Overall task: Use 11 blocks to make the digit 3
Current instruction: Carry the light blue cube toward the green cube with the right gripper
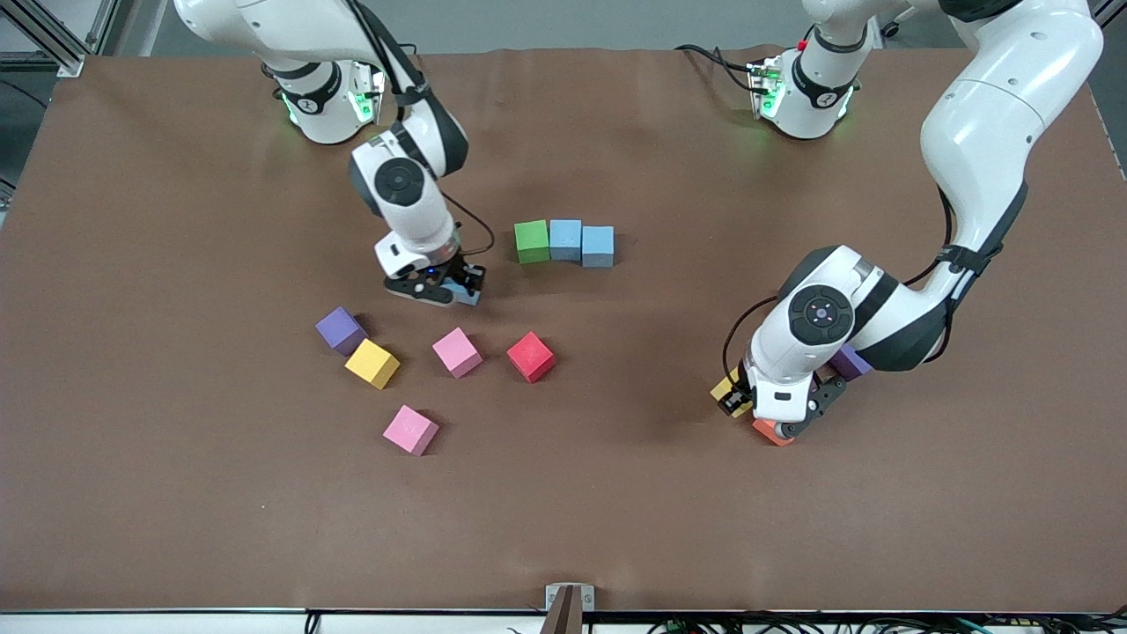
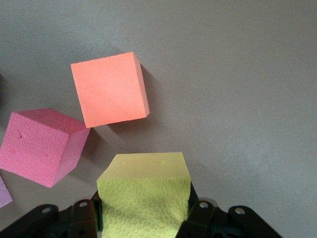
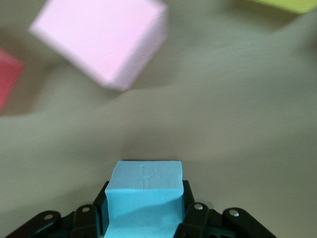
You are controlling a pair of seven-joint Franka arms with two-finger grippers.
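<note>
The right gripper (image 1: 453, 286) is squeezing a light blue block (image 3: 143, 198) close to the row of three blocks (image 1: 564, 241), much nearer than the left gripper (image 1: 775, 409), which is squeezing a yellow block (image 2: 143, 198) by the orange block (image 2: 110, 89).

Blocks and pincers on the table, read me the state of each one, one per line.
Left pincer: shut on a yellow block, beside the orange block.
Right pincer: shut on a light blue block.
Green and two light blue blocks: one touching row, the figure's start.
Purple, yellow, two pink, red: loose, unplaced.
Orange block: loose, flat on the table.
</note>
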